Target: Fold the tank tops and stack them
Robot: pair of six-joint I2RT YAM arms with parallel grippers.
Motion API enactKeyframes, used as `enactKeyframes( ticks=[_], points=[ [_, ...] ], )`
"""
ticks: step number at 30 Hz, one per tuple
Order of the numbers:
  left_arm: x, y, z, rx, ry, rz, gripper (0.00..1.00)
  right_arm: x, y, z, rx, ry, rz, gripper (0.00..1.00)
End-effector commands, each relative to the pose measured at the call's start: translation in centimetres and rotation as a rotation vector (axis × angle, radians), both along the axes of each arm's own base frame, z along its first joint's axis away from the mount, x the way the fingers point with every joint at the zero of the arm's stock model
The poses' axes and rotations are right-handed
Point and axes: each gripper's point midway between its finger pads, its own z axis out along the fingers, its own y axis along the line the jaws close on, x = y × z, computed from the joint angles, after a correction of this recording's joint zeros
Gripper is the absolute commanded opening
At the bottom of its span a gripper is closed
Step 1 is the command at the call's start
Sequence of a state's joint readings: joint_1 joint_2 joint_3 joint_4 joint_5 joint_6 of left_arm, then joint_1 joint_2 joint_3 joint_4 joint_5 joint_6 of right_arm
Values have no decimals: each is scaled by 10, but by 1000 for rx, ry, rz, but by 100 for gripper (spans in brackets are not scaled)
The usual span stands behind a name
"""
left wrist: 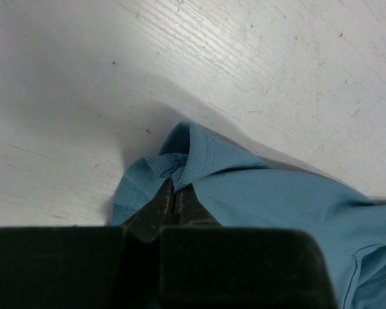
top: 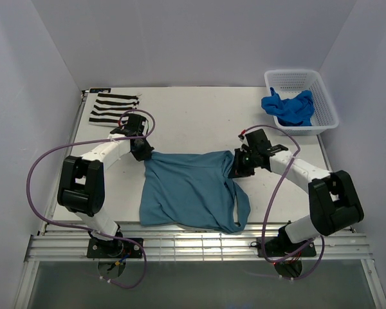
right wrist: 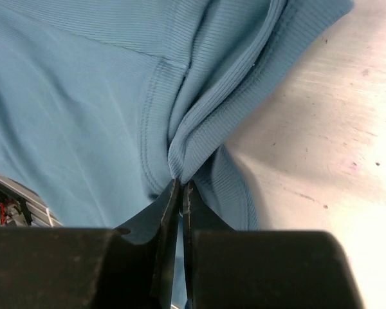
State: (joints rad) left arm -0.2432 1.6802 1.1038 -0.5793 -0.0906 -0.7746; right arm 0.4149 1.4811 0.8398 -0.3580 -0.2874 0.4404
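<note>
the teal-blue tank top (top: 190, 190), soft fine-ribbed knit with stitched hems, spreads across the near middle of the worktop (top: 193, 122). the left gripper (left wrist: 175, 192) has its jaws pinched tight on a bunched ribbed corner; the right gripper (right wrist: 181, 185) is clamped on a folded strap edge. the striped tank top (top: 112, 108) lies flat at the far left corner; the royal blue tank top (top: 289, 106) sits crumpled in the white lattice basket (top: 331, 114) at the far right corner

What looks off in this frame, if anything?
Teal tank top lies skewed, pinched at its far corners by the left gripper and right gripper, both shut; one strap loop trails at its near right. Royal blue top is wadded in the basket.
</note>
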Motion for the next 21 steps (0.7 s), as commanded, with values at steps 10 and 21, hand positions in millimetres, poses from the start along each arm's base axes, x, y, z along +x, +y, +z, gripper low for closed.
enactKeyframes(
  ticks=[10, 21],
  points=[
    [-1, 39, 139, 9, -304, 124, 0, 33, -64, 171, 91, -450, -109, 8],
    [-71, 89, 305, 85, -658, 233, 0, 20, -117, 326, 56, -835, -191, 8]
  ],
)
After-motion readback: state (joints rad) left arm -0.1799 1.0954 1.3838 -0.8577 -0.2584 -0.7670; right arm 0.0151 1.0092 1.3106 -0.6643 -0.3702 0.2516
